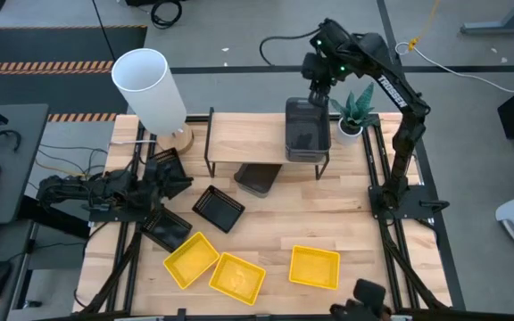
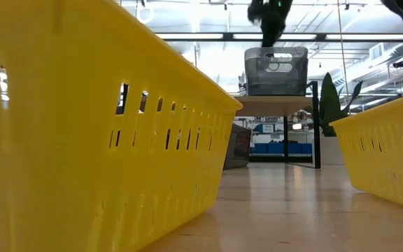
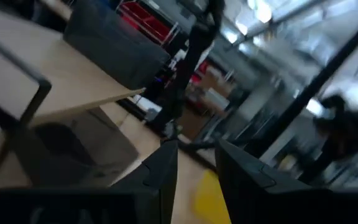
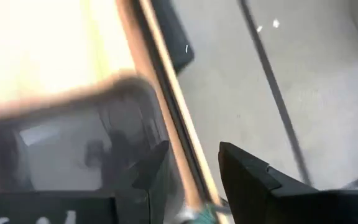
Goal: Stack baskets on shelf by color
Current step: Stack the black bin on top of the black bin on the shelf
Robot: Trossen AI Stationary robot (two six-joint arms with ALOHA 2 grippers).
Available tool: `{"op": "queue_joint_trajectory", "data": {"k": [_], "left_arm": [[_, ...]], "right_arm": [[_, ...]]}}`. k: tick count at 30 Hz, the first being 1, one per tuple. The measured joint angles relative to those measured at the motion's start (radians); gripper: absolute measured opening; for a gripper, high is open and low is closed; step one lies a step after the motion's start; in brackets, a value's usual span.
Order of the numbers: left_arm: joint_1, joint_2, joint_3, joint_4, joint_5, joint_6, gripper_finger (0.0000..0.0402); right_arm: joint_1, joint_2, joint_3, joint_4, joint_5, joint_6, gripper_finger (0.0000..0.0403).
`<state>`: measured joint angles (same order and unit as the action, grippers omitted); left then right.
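Grey concrete floor surrounds my light-wood worktop [image 1: 346, 223], and I read the overhead view as a clock. At twelve stands the shelf [image 1: 239, 143], a pale plank on thin black legs.

Progress: I judge the job about a third done at most. Grey baskets [image 1: 307, 129] sit stacked on the shelf's right end, smoky translucent plastic with smooth walls. A third grey basket [image 1: 257, 178] lies on the worktop, half under the shelf. Three black baskets [image 1: 219, 209] and [image 1: 166, 230], dark and flat, wait at nine. Three yellow baskets, at seven [image 1: 191, 259], six [image 1: 236, 276] and five [image 1: 315, 267], glossy with rows of slots, are untouched.

My right pincer [image 1: 315, 85] hangs just past the stack's far edge, fingers parted and holding nothing, apparently let go of the stack. My left pincer [image 1: 163, 174] is raised at nine near the lamp [image 1: 154, 94], fingers apart with nothing between them in its wrist view.
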<state>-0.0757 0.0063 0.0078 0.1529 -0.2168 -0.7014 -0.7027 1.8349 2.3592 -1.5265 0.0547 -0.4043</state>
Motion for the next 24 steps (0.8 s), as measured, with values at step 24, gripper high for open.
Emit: {"op": "queue_joint_trajectory", "data": {"k": [24], "left_arm": [[0.0, 0.284, 0.357, -0.346, -0.039, -0.282, 0.0114]], "right_arm": [[0.321, -0.278, -0.043, 0.117, -0.143, 0.388, 0.0142]]}}
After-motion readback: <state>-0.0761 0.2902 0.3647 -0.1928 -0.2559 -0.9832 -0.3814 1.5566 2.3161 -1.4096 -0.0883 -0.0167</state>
